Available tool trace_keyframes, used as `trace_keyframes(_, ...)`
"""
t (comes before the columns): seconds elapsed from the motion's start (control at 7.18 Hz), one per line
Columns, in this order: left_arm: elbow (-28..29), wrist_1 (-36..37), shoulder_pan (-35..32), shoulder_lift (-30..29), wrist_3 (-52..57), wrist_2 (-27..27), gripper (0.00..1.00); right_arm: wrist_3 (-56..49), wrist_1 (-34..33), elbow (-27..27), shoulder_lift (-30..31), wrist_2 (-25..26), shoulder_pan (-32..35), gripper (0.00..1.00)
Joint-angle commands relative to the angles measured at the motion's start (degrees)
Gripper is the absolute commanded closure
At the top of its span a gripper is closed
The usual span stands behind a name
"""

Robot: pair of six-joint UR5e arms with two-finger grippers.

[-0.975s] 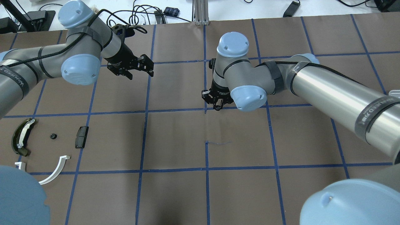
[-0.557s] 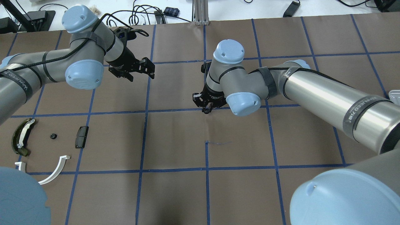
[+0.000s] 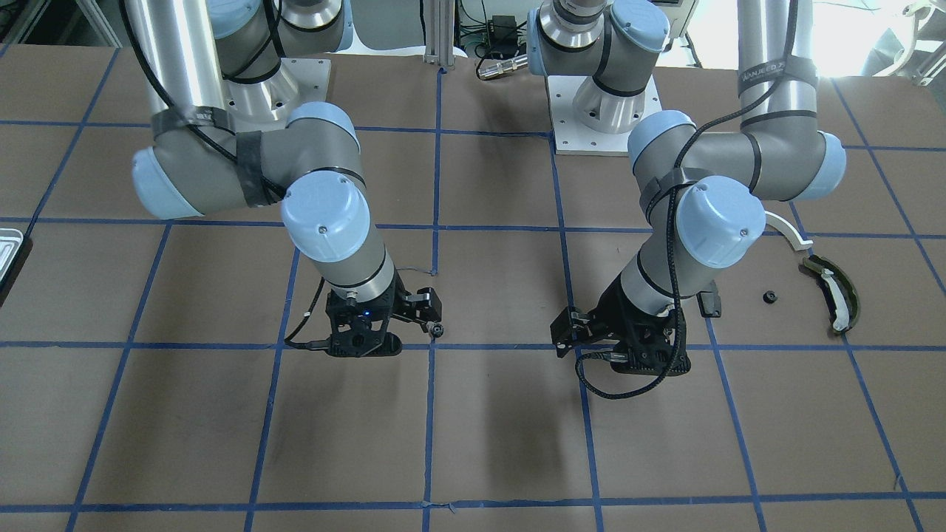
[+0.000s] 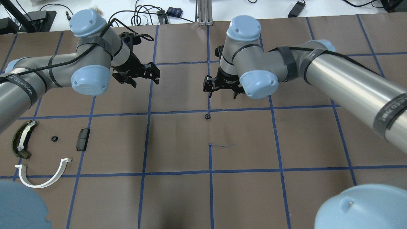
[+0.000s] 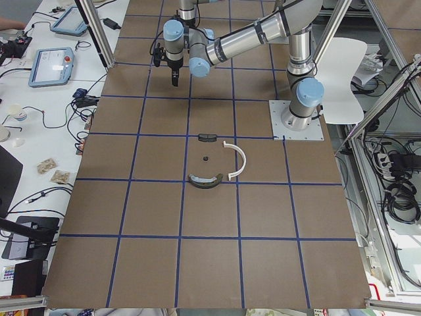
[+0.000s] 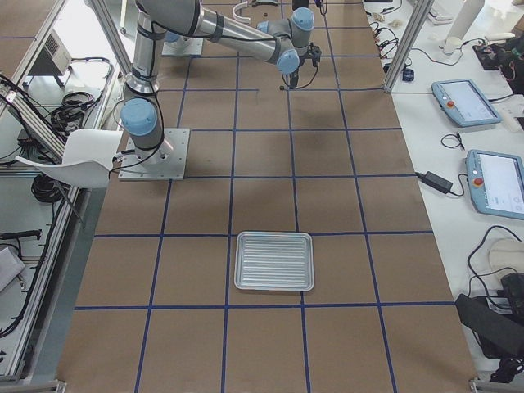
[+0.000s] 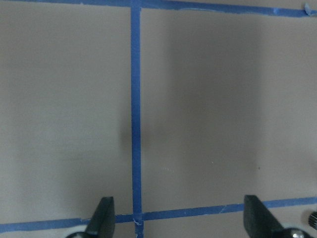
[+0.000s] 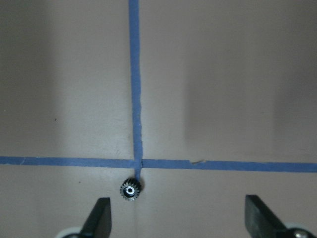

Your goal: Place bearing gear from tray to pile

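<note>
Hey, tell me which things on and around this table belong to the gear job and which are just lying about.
Job: the gear on the table; the tray; the pile with its half-ring, curved piece and block; the right gripper, open near the gear; the left gripper, open.
Lying about: cables, tablet, power adapter, chair.

Brown table (image 4: 178, 197), blue tape grid (image 4: 241, 171); white side bench (image 6: 426, 115), teach pendants (image 6: 465, 102).
</note>
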State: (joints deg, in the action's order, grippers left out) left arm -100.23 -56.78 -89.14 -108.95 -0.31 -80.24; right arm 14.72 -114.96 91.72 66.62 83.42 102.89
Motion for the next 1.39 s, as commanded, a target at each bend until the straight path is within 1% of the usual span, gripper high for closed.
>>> trace_keyframes(0.0, -1.81, 0.52, -9.76, 0.67, -8.79, -0.79, 0.08, -0.66, 18.47, -11.6, 4.99, 8.57, -3.39, 0.0)
trace_keyframes(0.14, -2.42, 4.62, -14.78, -0.64, -15.09, -4.19, 0.09, -2.66, 25.68, -14.96, 7.71, 8.51, -4.62, 0.0)
trace_keyframes(0.28, -3.12, 5.7, -17.53, -2.39, -20.29, -5.53, 0.09, -5.12, 28.45, -16.73, 10.26, 8.6, -6.11, 0.0)
trace_keyframes(0.42, -3.39, 5.97, -19.91, -3.98, -24.0, -5.63, 0.11, -10.54, 31.26, -16.67, 13.85, 9.12, -7.52, 0.0)
trace_keyframes(0.56, -3.39, 7.8, -21.67, -6.17, -25.69, -6.33, 0.13, -14.77, 33.9, -15.79, 15.37, 8.34, -10.14, 0.07)
trace_keyframes(0.7, -3.05, 9.47, -22.39, -7.93, -26.57, -9.64, 0.13, -15.07, 34.1, -14.39, 16.95, 8.25, -10.25, 0.08)
trace_keyframes(0.84, -2.87, 11.23, -22.74, -9.6, -26.76, -9.76, 0.13, -15.94, 34.01, -11.42, 19.4, 8.16, -10.25, 0.08)
trace_keyframes(0.97, -2.52, 12.99, -23.0, -11.1, -26.93, -9.76, 0.13, -16.04, 32.1, -8.0, 22.3, 7.9, -10.25, 0.05)
trace_keyframes(1.11, -2.34, 16.14, -23.7, -11.81, -28.41, -9.67, 0.13, -16.04, 27.47, -5.88, 23.02, 8.33, -10.17, 0.0)
trace_keyframes(1.25, -2.25, 16.34, -23.97, -12.51, -28.6, -9.76, 0.14, -16.04, 26.9, -5.68, 23.38, 8.25, -10.25, 0.0)
